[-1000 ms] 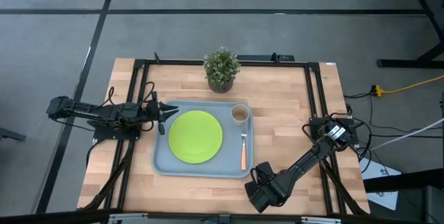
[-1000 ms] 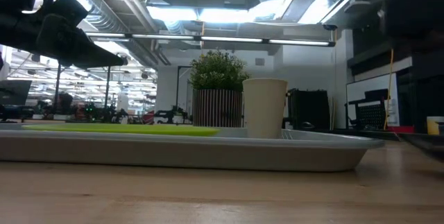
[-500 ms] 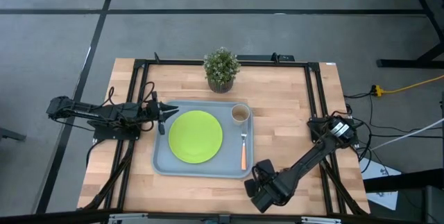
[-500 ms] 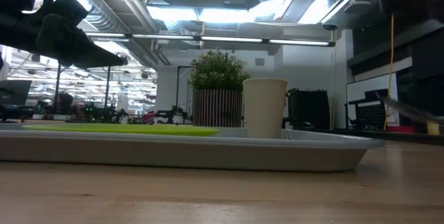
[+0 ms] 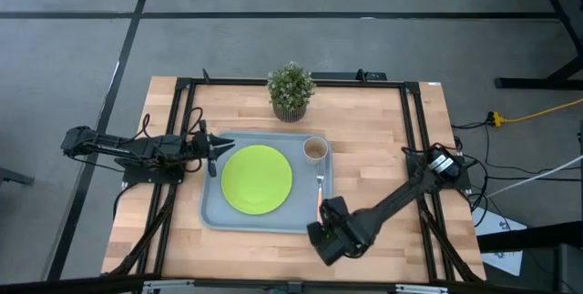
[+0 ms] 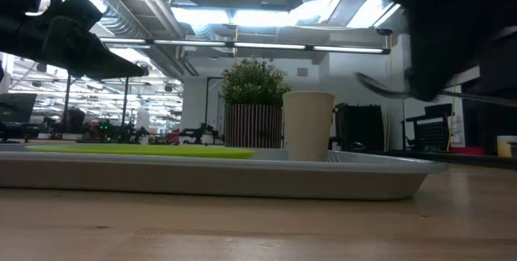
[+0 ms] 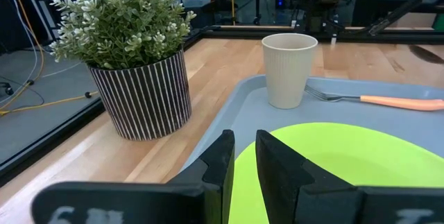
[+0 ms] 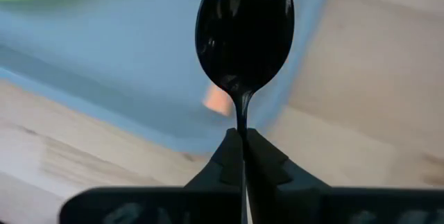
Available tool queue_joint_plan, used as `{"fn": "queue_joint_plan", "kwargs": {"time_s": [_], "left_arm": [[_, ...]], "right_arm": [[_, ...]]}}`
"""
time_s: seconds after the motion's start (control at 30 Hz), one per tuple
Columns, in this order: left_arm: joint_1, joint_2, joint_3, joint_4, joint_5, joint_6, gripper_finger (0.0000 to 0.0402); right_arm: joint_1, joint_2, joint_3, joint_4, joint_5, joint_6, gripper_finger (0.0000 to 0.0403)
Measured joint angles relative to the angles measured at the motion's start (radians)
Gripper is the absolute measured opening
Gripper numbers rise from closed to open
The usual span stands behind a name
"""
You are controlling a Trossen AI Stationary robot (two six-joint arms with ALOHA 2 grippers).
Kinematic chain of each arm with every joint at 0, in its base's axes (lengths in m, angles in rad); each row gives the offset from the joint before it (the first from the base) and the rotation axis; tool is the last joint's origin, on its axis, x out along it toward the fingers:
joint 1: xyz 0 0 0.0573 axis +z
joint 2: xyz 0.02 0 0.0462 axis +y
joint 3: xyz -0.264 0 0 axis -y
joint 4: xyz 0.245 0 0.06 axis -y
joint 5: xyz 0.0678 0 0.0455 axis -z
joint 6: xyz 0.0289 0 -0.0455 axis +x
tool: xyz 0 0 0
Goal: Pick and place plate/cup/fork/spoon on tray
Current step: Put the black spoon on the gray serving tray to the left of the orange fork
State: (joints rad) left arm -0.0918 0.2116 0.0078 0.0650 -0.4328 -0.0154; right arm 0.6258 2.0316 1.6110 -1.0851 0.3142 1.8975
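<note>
Right gripper [image 8: 243, 141]: jaws pinched on spoon [image 8: 244, 30] handle, bowl held out ahead over tray [image 5: 211, 212] near corner, for a clear drop beside fork [image 5: 320, 199] | plate [image 5: 257, 178], cup [image 5: 315, 149] on tray | left gripper [image 5: 215, 148]: jaws nearly closed, empty, waiting at tray's left rim.

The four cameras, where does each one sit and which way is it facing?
High view: overhead, straight down on the tray, both arms.
Low view: table height, level across the tray to the cup; dark arm parts above.
Left wrist view: on the left arm, past its shut left pincer toward plate, cup, fork.
Right wrist view: on the right arm, its right pincer holding the spoon above the tray corner.
All show the tray.
</note>
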Motion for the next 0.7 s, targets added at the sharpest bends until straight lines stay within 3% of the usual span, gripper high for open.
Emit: {"fn": "queue_joint_plan", "kwargs": {"time_s": [0.43, 0.7], "left_arm": [[0.0, 0.0, 0.0, 0.0, 0.0, 0.0, 0.0053], [0.0, 0.0, 0.0, 0.0, 0.0, 0.0, 0.0053]], "right_arm": [[-0.167, 0.001, 0.009, 0.099, 0.011, -0.073, 0.0001], [-0.226, 0.003, -0.063, 0.222, 0.001, -0.069, 0.0001]]}}
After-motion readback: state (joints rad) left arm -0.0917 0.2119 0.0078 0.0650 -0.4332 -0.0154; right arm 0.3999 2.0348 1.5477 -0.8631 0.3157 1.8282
